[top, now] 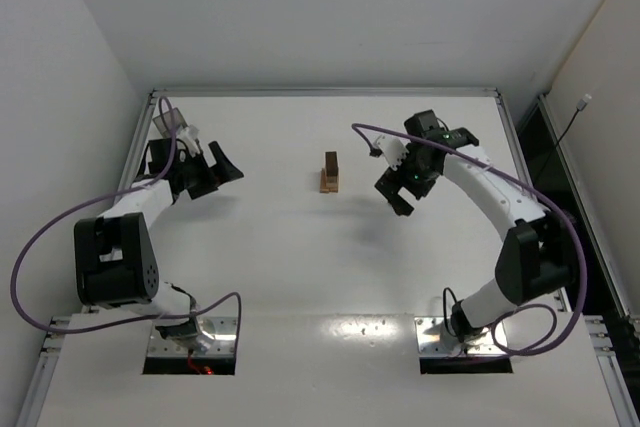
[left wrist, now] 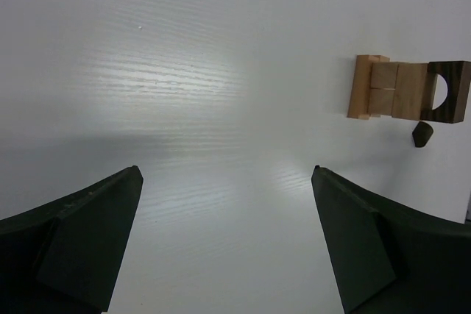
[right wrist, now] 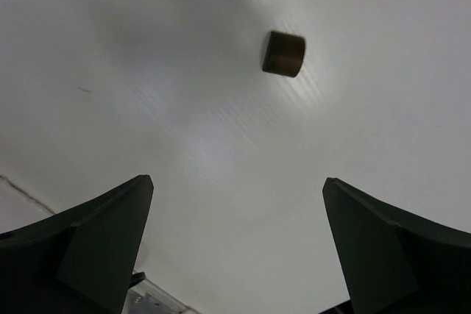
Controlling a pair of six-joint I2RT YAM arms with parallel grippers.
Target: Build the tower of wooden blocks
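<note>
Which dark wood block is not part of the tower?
The small dark piece lying loose beside the tower; the dark arch is stacked on the tan blocks.

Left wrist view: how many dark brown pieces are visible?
2. The dark arch tops the tower; a small dark piece lies on the table near it. More may be hidden.

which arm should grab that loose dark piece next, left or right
Right, probably. The small dark block lies ahead of the open right gripper, nothing between them. From the left gripper, also open, it appears beyond the tower, which an approach could knock.
</note>
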